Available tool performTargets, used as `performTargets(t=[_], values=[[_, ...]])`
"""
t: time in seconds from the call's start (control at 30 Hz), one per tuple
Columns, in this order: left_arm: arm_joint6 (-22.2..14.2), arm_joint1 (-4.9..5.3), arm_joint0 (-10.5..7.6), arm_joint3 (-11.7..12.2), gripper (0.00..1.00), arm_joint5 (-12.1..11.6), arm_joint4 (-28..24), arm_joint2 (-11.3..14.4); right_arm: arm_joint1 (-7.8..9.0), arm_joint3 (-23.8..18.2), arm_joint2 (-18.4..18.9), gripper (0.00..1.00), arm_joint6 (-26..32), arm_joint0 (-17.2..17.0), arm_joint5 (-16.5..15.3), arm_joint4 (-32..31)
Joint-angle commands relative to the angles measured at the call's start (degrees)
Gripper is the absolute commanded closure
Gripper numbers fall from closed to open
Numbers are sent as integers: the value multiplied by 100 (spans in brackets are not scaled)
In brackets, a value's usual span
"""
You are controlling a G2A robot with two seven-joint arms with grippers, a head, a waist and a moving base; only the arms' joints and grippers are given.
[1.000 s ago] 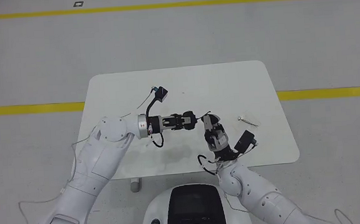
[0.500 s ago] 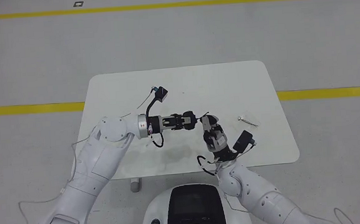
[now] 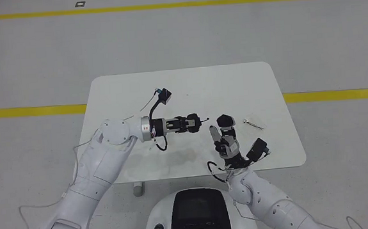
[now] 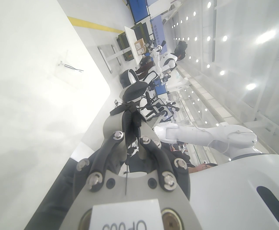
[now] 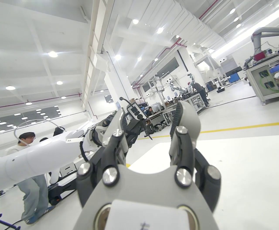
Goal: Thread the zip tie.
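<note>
Where the left pincer (image 4: 130,118) is clamped shut, a black zip tie (image 4: 118,110) sits between its fingers. They hide most of the strap, so only a dark end past the tips and a thin tail behind them show. The right pincer (image 5: 152,124) gapes wide just beside the left one's tip, holding nothing. Beyond the right pincer a thin dark strip (image 3: 253,122), hard to make out, lies on the table (image 3: 169,90).
</note>
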Motion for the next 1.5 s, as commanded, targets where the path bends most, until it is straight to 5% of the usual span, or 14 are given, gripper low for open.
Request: performTargets(t=[0.0, 0.4, 0.5, 0.77, 0.87, 0.93, 1.33, 1.47], values=[[0, 0, 0, 0, 100, 0, 0, 0, 72, -16, 37, 0, -145, -48, 0, -135], [0, 0, 0, 0, 100, 0, 0, 0, 102, -8, 66, 0, -227, -58, 0, -188], [0, 0, 0, 0, 100, 0, 0, 0, 156, -21, 309, 0, -199, -39, 508, -713], [0, 0, 0, 0, 100, 0, 0, 0, 453, 58, 1167, 0, -651, -249, 1202, -2491], [0, 0, 0, 0, 100, 0, 0, 0, 564, 104, 1418, 0, -541, -306, 1895, -3547], [0, 0, 0, 0, 100, 0, 0, 0, 715, 196, 1167, 0, -493, -178, 2478, -3633], [0, 0, 0, 0, 100, 0, 0, 0, 715, 196, 1167, 0, -493, -178, 2478, -3633], [128, 7, 170, -80, 100, 293, -427, -21, 791, 147, 1023, 0, -366, -84, 2977, -3633]])
